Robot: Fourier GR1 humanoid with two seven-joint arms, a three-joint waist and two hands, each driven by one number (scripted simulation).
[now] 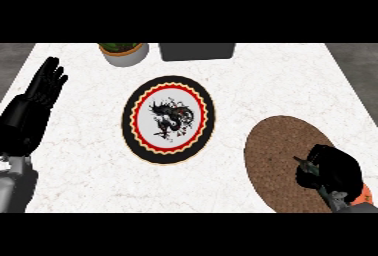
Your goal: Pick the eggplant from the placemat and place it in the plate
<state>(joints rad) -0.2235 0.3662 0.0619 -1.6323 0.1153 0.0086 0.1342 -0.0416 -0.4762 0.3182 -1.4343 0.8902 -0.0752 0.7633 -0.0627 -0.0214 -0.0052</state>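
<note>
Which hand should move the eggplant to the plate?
Right. The right hand is curled round the eggplant on the placemat; the left hand rests open beyond the plate, at the left edge.

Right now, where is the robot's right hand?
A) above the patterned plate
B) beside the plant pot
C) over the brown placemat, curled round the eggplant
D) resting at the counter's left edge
C: the right hand is over the brown placemat, its fingers curled round the dark eggplant, well clear of the plate.
</note>
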